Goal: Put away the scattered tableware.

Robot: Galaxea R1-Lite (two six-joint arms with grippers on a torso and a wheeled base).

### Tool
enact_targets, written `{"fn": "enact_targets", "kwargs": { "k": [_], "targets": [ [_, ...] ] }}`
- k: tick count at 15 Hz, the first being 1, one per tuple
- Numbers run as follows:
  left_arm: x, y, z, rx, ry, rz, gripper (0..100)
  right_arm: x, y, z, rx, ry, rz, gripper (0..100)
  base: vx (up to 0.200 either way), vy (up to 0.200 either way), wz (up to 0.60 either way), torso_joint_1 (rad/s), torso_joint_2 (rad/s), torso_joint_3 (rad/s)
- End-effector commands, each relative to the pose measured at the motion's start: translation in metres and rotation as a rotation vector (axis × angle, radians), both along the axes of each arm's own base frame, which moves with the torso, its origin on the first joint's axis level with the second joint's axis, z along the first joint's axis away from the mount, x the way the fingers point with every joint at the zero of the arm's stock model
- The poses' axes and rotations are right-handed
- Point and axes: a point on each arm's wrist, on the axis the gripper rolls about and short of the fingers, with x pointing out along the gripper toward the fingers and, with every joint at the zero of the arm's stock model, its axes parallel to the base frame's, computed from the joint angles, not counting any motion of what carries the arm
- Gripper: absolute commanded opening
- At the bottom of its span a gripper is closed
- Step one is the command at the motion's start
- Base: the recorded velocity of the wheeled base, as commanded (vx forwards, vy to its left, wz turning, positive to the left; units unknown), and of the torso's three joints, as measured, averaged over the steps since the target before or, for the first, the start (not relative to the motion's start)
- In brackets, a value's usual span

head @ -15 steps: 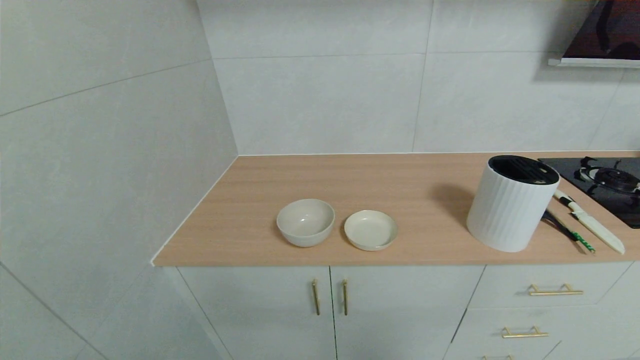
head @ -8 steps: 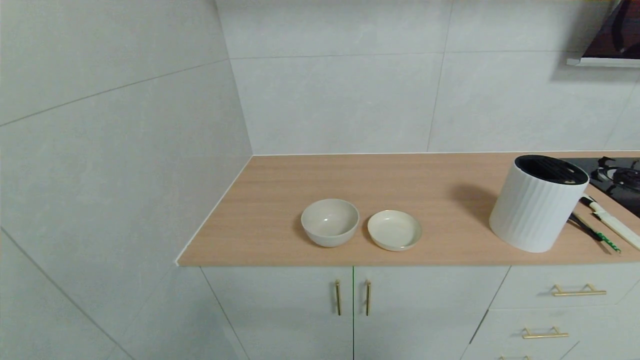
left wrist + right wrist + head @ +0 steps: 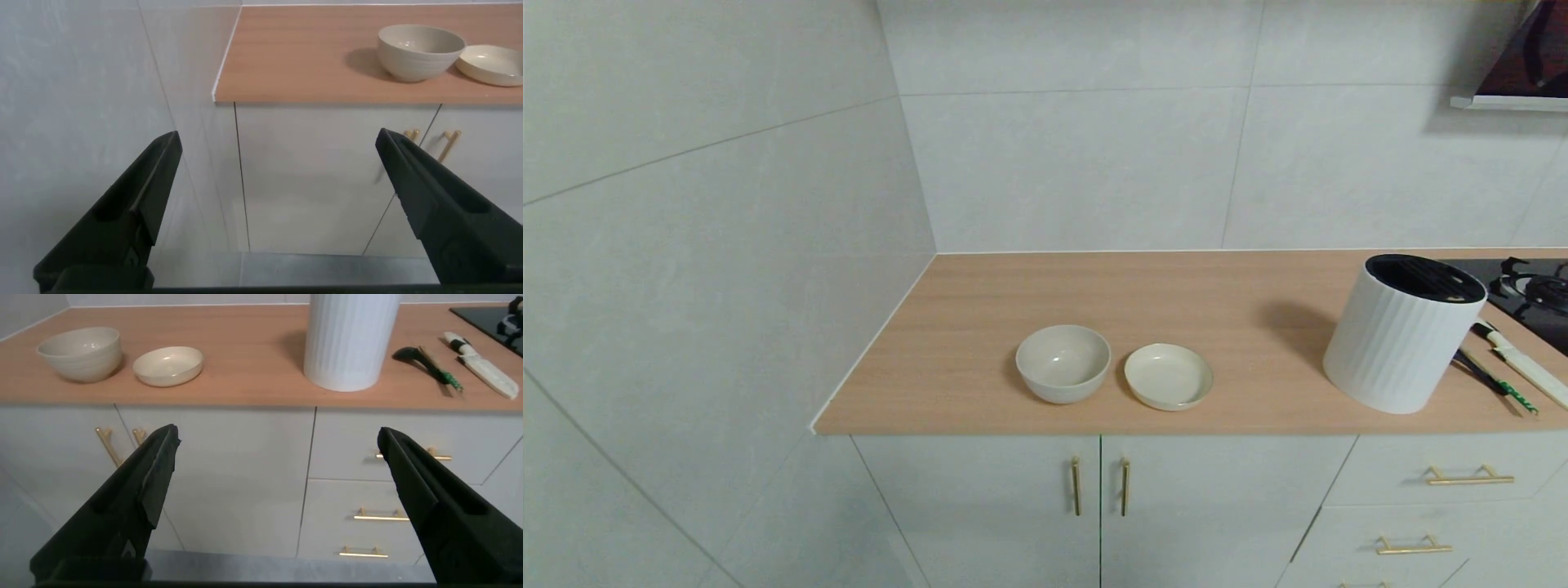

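Bowl [image 3: 1063, 363]: upright on the wooden countertop [image 3: 1176, 286], near its front edge, above the cabinet doors [image 3: 1045, 506].
Shallow dish [image 3: 1168, 376]: just beside the bowl on its right; the right wrist view shows a narrow gap between them.
Ribbed white utensil holder [image 3: 1401, 335]: upright, well to the right of the dish.
Knife [image 3: 1523, 363]: flat on the counter right of the holder, beside a dark utensil [image 3: 1490, 380] with a green-patterned end.
Left gripper [image 3: 278, 143]: fingers spread wide, empty, below counter level facing the cabinets.
Right gripper [image 3: 278, 434]: fingers spread wide, empty, low before the drawers.
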Motion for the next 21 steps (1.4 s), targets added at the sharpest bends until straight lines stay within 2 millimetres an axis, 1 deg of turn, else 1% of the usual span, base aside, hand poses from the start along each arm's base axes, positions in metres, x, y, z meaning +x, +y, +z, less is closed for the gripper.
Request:
{"fn": "enact_targets", "kwargs": {
  "k": [1,3,5,13,21],
  "targets": [
    [0.0000,0.0000,0.0000,0.000,0.000,0.001,100,0.0000,0.0000,0.0000,0.000,0.000,0.000,100,0.000,0.000,0.00,0.000,0.00,0.000],
    [0.0000,0.0000,0.0000,0.000,0.000,-0.001,100,0.0000,0.0000,0.0000,0.000,0.000,0.000,100,0.000,0.000,0.00,-0.047,0.09,0.057],
    [0.0000,0.0000,0.0000,0.000,0.000,0.001,100,0.0000,0.0000,0.0000,0.000,0.000,0.000,100,0.000,0.000,0.00,-0.183,0.39,0.212],
    [0.0000,0.0000,0.0000,0.000,0.000,0.001,100,0.0000,0.0000,0.0000,0.000,0.000,0.000,100,0.000,0.000,0.00,-0.245,0.54,0.292],
    [0.0000,0.0000,0.0000,0.000,0.000,0.001,100,0.0000,0.0000,0.0000,0.000,0.000,0.000,100,0.000,0.000,0.00,-0.210,0.51,0.293]
  ]
}}
